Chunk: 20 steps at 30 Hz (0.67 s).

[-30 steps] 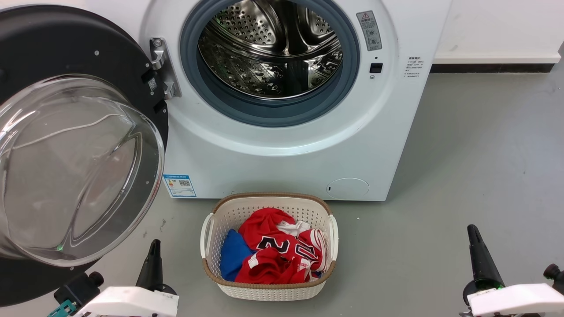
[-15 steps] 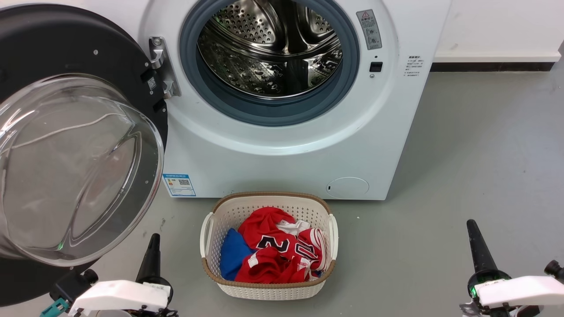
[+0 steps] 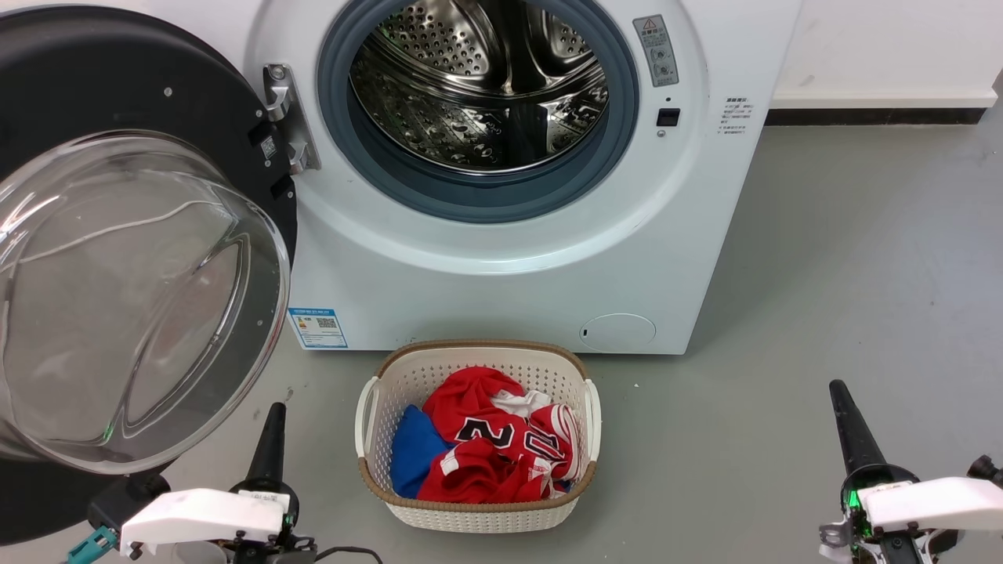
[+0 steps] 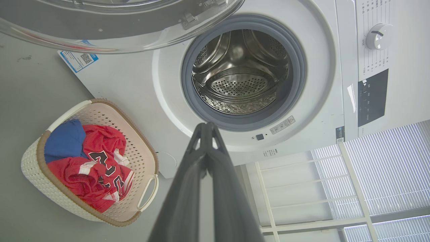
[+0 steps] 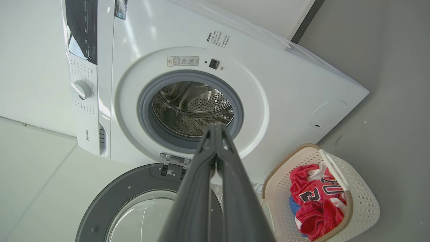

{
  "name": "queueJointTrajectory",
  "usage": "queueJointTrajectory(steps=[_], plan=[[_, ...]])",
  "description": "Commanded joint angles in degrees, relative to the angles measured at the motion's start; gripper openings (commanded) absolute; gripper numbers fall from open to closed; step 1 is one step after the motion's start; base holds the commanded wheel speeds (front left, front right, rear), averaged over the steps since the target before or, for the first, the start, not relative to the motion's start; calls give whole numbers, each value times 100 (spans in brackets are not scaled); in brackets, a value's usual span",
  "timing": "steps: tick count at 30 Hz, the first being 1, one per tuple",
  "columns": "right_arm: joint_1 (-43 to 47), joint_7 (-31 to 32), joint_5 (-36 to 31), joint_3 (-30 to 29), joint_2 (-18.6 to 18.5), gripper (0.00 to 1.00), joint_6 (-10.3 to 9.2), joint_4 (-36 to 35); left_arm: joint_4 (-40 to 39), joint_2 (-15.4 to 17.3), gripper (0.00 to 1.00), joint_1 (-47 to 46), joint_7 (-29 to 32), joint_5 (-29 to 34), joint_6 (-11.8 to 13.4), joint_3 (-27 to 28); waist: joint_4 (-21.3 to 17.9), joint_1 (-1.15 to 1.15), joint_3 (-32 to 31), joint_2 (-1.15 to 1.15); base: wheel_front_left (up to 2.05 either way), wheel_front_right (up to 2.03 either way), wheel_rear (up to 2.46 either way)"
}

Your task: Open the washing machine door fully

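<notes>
The white washing machine [image 3: 501, 282] stands ahead with its steel drum [image 3: 478, 86] exposed. Its door [image 3: 117, 70], a black rim around a bulging clear glass bowl [image 3: 133, 298], hangs swung wide to the left on a metal hinge [image 3: 286, 117]. My left gripper [image 3: 274, 415] is shut and empty, low at the left just below the glass bowl, apart from it. My right gripper [image 3: 838, 392] is shut and empty at the lower right over the floor. The left wrist view has the drum [image 4: 240, 74] beyond the shut left gripper [image 4: 206, 126]. In the right wrist view the door [image 5: 134, 198] lies below the drum [image 5: 191, 107].
A white laundry basket [image 3: 376, 399] with red and blue clothes [image 3: 494, 446] sits on the grey floor just before the machine, between my arms. Grey floor [image 3: 862, 258] stretches to the right of the machine, up to a white wall with a dark skirting [image 3: 878, 119].
The door has not moved. Both forearms have slid a little higher in the head view, and the scene has shifted slightly upward.
</notes>
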Motion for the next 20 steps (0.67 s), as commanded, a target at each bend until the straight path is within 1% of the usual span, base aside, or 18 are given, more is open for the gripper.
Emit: queueJointTrajectory(steps=[1,20], plan=[[-128,32,99,-15,-30,0,1,-3,-19,-1,0,-109,32,-99,-20,35,0,0,1,0,0,0,0],[-329,294,1035,-96,-11,0,0,186,58,-3,0,-256,281,-1111,-116,110,-10,0,25,0,0,0,0]])
